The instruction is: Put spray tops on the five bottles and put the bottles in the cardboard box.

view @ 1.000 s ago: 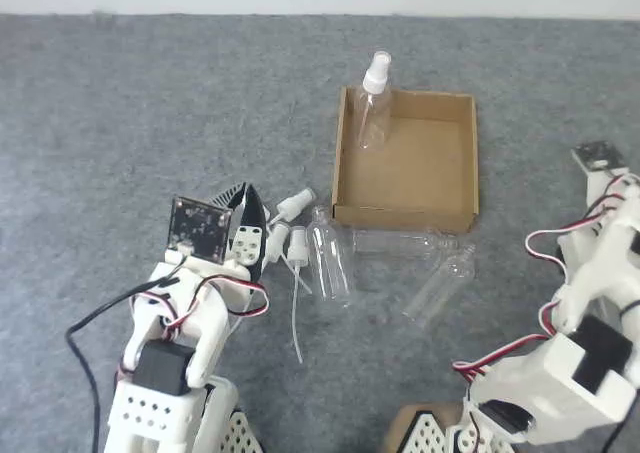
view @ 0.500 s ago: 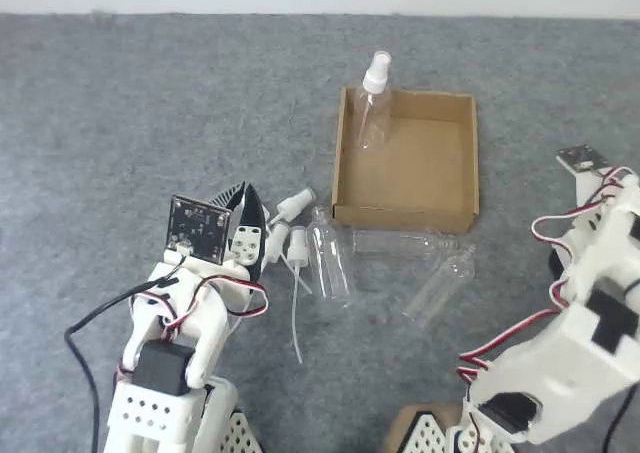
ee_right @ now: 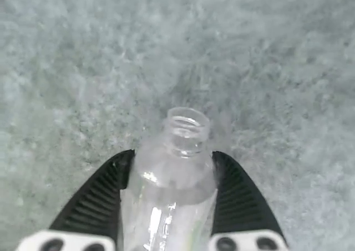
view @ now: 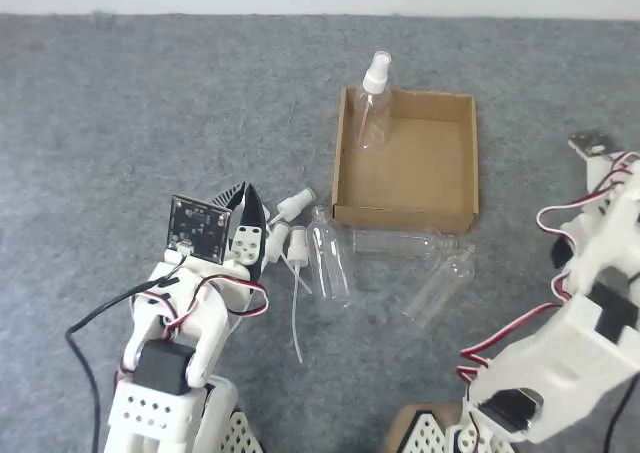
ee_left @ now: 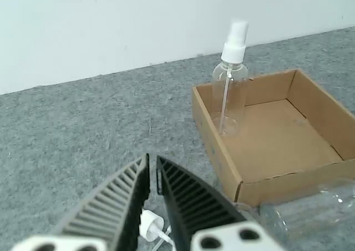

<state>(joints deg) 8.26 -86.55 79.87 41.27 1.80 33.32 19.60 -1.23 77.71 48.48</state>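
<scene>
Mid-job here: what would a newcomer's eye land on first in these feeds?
Most likely the capped bottle standing upright in a far corner of the cardboard box. Next, the right gripper clamped on an uncapped bottle over the carpet. Then three bare bottles lying with loose spray tops in front of the box, beside the left gripper.

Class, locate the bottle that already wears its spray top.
In the high view, the capped bottle stands upright inside the cardboard box, in its far left corner.
</scene>
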